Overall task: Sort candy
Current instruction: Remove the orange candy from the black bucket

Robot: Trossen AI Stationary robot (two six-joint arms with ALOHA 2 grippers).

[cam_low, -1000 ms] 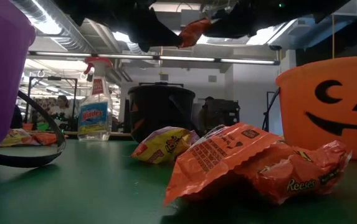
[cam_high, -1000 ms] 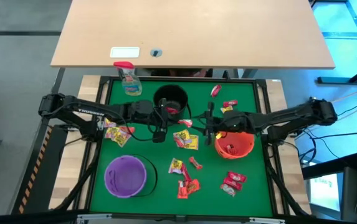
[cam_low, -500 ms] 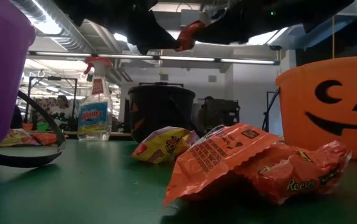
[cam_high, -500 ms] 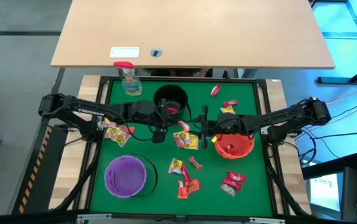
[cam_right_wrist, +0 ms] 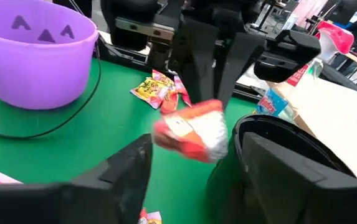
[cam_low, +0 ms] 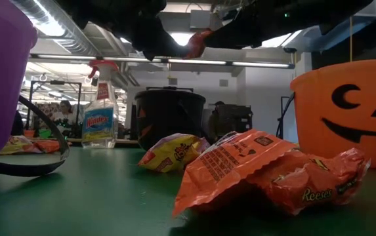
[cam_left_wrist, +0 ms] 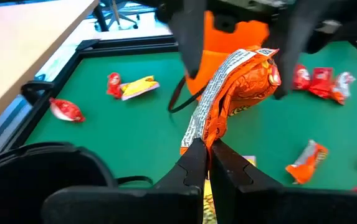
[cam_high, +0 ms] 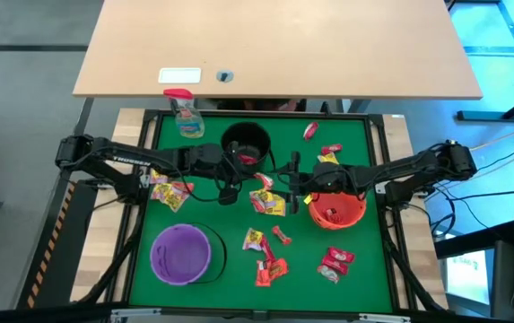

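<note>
Between the two arms, above the middle of the green bench (cam_high: 212, 215), the left gripper (cam_left_wrist: 204, 163) has its fingers pinched tight on the lower edge of a crinkled, shiny orange candy packet (cam_left_wrist: 235, 93), which stands up from the fingertips. Facing it, the right gripper (cam_right_wrist: 187, 168) holds its dark fingers (cam_right_wrist: 119, 177) spread wide, one to each side of that same packet, not touching it. From above, both grippers meet just beside the black round plastic bucket (cam_high: 245, 144), on its near side; from bench height the packet shows up high, a small orange-red scrap among the dark arms.

Out from there, loose candy lies scattered: a yellow and red cluster (cam_high: 267, 202) right under the meeting point, a few more red and yellow packets (cam_high: 265, 256) nearer the front edge, a red trio (cam_high: 335, 263) at front right, and several red ones (cam_high: 319, 141) toward the back. Another little heap (cam_high: 169, 191) sits under the left arm. An orange pumpkin-face bucket (cam_high: 337, 209) stands beneath the right arm with red packets inside. A purple round bucket (cam_high: 181, 254) sits at front left, and a clear spray bottle with a red top (cam_high: 186, 115) stands at the back left corner.
</note>
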